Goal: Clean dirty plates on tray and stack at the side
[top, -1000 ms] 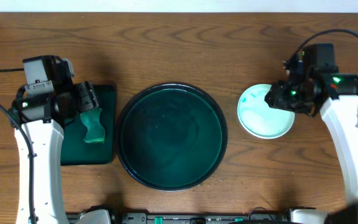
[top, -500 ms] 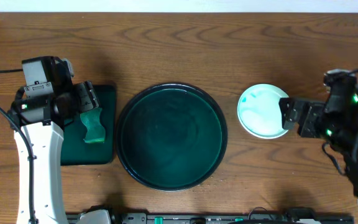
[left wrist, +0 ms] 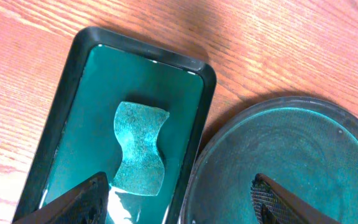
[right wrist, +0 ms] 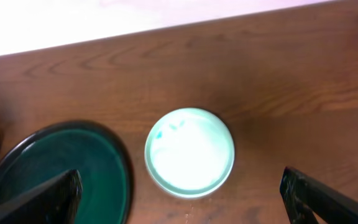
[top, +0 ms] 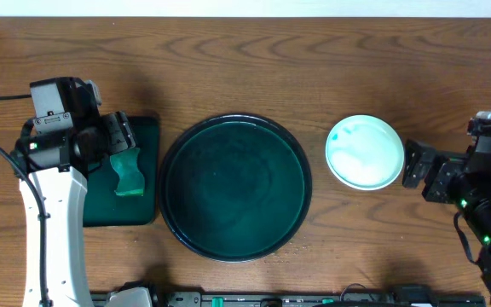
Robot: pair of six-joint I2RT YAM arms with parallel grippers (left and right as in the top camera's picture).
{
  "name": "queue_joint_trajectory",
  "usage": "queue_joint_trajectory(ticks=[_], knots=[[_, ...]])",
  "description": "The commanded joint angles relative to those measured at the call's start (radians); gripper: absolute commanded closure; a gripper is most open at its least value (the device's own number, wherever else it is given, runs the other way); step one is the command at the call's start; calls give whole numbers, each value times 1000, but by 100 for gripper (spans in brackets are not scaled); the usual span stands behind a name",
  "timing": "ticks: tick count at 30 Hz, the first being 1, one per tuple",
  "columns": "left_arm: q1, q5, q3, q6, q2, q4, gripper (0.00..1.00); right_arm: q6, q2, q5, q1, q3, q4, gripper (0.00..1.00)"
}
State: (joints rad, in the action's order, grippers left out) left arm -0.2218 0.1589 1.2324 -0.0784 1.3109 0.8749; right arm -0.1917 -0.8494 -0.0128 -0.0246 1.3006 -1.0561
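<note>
Soft, even light falls on my table, shadows faint. White glare sits at the near end of the rectangular tray; my right wrist view burns out white along the far edge, my right fingers dark and blurred

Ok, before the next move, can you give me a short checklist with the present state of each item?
1. No plates on the tray: ok.
2. The plate rests on the table, right of the tray: ok.
3. The plate is clean: not ok, teal smears near its rim.
4. How many plates are stacked: cannot tell.
5. The right gripper open, apart from the plate: ok.
6. The left gripper open above the sponge in the small tray: ok.
</note>
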Motion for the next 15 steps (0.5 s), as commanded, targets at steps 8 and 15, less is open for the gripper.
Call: queue_joint_trajectory(ticks=[8,15], knots=[[-2,13,6,-9,-3,3,26,32,316,41,30,-573,471,1],[-2,13,6,-9,-3,3,26,32,523,19,30,-946,809,1]])
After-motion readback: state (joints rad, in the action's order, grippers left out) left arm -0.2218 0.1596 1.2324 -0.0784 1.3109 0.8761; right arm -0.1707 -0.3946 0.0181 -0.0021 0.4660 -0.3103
